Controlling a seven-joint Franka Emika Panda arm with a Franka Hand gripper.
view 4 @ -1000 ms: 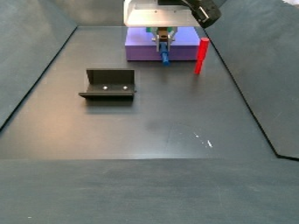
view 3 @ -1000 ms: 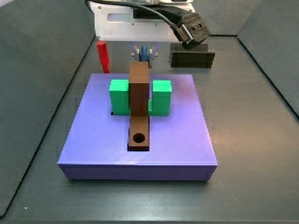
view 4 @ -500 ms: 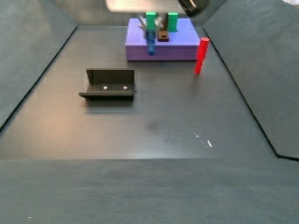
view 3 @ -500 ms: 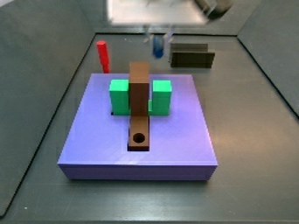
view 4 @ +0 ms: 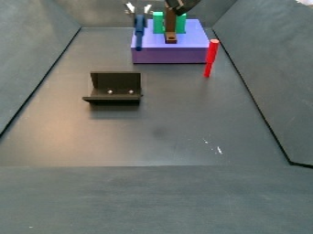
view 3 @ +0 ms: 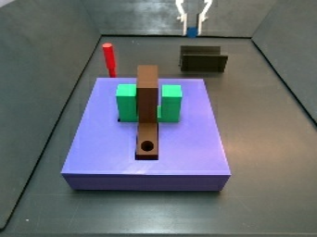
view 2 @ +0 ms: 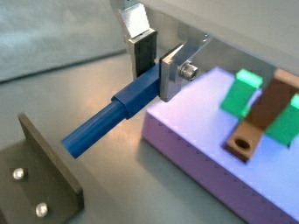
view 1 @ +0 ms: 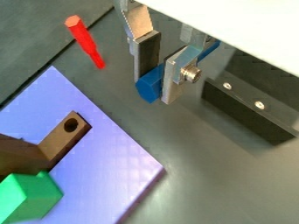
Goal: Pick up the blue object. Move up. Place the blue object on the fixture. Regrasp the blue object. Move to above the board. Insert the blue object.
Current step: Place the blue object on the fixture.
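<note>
My gripper (view 1: 158, 74) is shut on the blue object (view 1: 149, 86), a slim blue peg that sticks out sideways from between the silver fingers (view 2: 142, 52) in a wrist view (view 2: 111, 122). In both side views the gripper is high at the picture's upper edge (view 3: 194, 14) (view 4: 141, 11), off the floor, between the board and the fixture. The fixture (view 3: 205, 60) stands on the floor behind the board (view 3: 186, 153); it also shows in the other views (view 4: 113, 88) (view 1: 251, 101). The board carries a brown bar with a round hole (view 3: 147, 146) and two green blocks (view 3: 126, 102).
A red upright peg (view 3: 107, 59) stands on the floor beside the board's far corner, also seen in a wrist view (view 1: 84, 39) and a side view (view 4: 211, 57). Dark walls close in the floor on the sides.
The gripper has risen from low above the floor behind the board to the top of both side views, carrying the blue object up with it.
</note>
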